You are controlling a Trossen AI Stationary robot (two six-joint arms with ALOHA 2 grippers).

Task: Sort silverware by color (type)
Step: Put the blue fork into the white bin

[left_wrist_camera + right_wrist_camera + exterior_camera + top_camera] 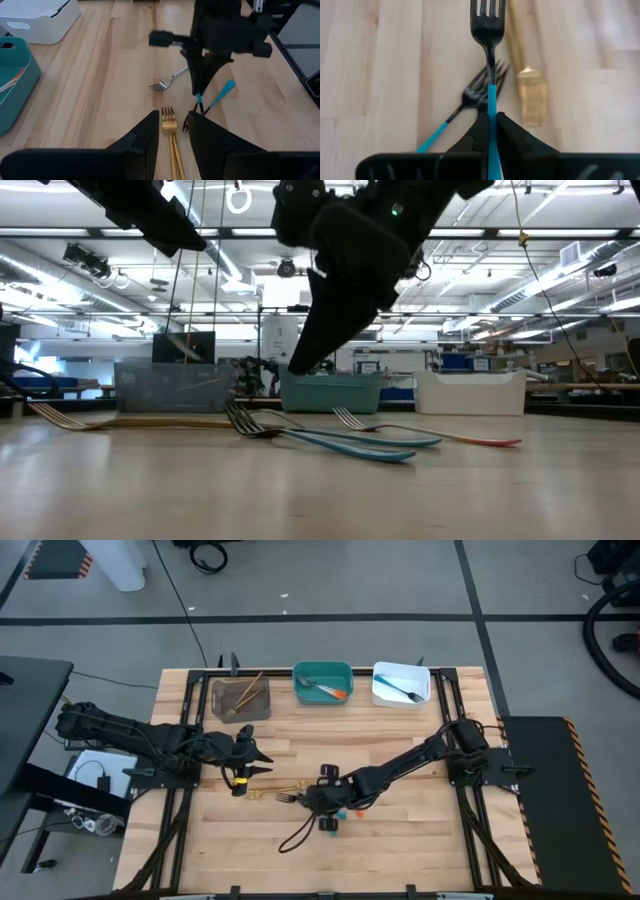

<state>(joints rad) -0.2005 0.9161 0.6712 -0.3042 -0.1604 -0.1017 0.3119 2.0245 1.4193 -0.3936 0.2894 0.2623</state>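
Observation:
My right gripper (492, 120) is shut on a fork with a blue handle and dark tines (487, 15), near the table's middle (325, 802). On the wood below lie a second blue-handled fork (465, 100), a silver fork (167, 82) and gold forks (170, 125), all flat on the table. My left gripper (172, 125) hovers open above the gold forks, left of centre (255, 762), touching nothing. My right gripper pinches the fork's blue handle (492, 107) between its two fingers, a little behind where the blue meets the dark metal. The fingers slant down from the table's right and lie along the fork. The tines stick out ahead of the fingertips, pointing down, clear of the table.
Three bins stand along the far edge: a grey one (240, 698) with gold pieces, a teal one (322, 685) with an orange-handled piece, and a white one (400, 685) with a fork. Bare wood lies toward the near edge. A black cable (298, 836) trails under the right arm.

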